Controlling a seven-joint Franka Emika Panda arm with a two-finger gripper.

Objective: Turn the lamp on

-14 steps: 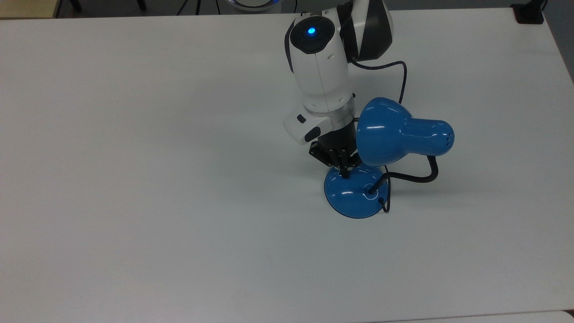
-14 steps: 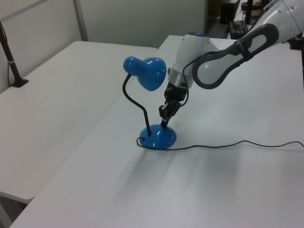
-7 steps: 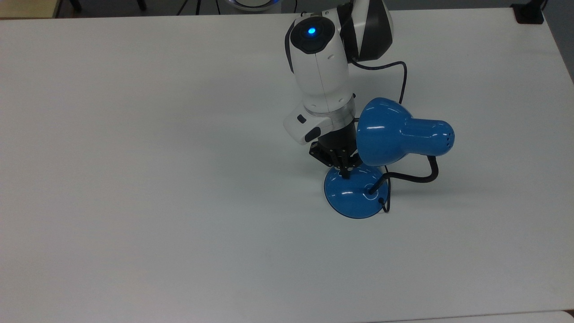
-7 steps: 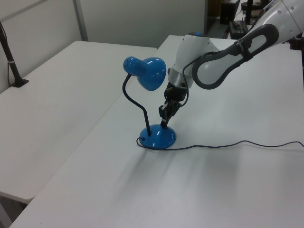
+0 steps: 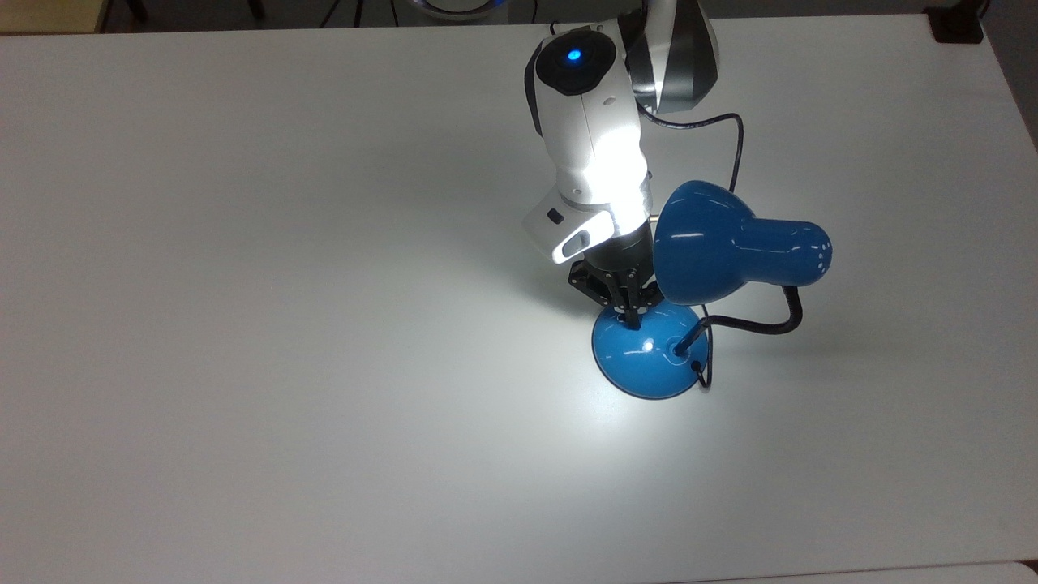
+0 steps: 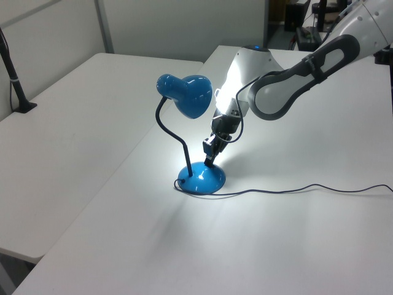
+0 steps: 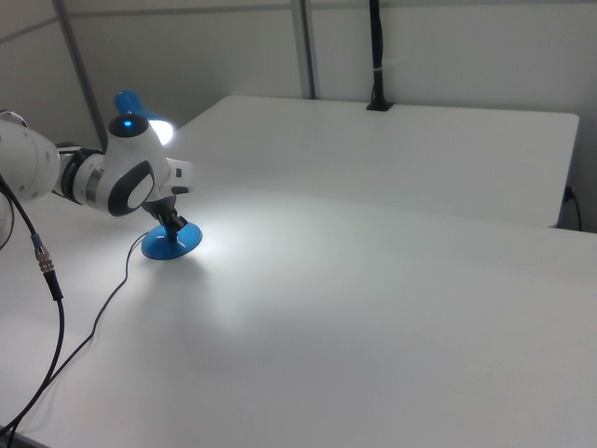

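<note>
The lamp is lit and throws a bright pool of light on the white table and on my arm. Its blue shade hangs on a black gooseneck over the round blue base. My gripper is shut, and its black fingertips press down on the top of the base on the side nearer the arm. The switch is hidden under them. In the left view the gripper touches the base below the shade. In the right view the gripper stands on the base.
The lamp's black cord trails across the table towards the left view's right. A second white table carries a black post, which the right view places at the back. A cable hangs at the right view's left.
The lamp has come on and now lights the table and arm. The lamp and gripper have shifted slightly towards the top view's lower right.
</note>
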